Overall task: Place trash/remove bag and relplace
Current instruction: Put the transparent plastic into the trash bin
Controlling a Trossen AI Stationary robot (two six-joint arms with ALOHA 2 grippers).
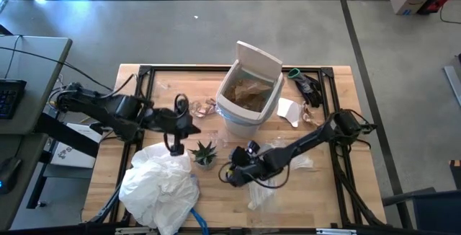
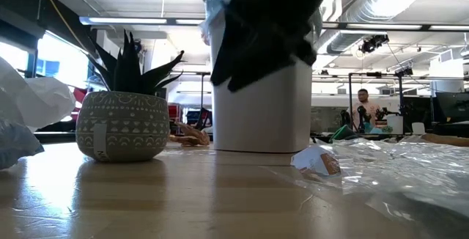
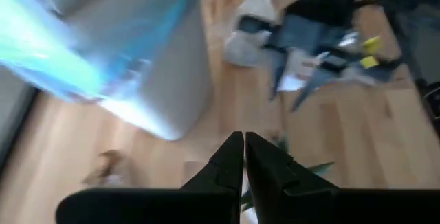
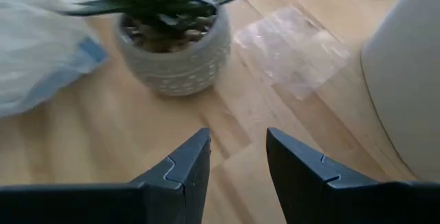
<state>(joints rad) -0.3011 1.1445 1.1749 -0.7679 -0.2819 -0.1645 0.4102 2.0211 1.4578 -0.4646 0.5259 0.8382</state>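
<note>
High view: we see the bin point(image 1: 248, 91) holding brown trash point(image 1: 250, 93), the bag point(image 1: 160, 184) crumpled beside the plant point(image 1: 204, 153). Our left gripper point(image 3: 244, 145) is closed, empty. Our right gripper point(image 4: 237, 152) is parted, empty, near the plant.

Overhead, table-level, two wrist views

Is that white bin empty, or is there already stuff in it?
Not empty. From above, the white bin stands upright with its lid tipped open, and crumpled brown paper lies inside. How deep the pile goes cannot be told.
</note>
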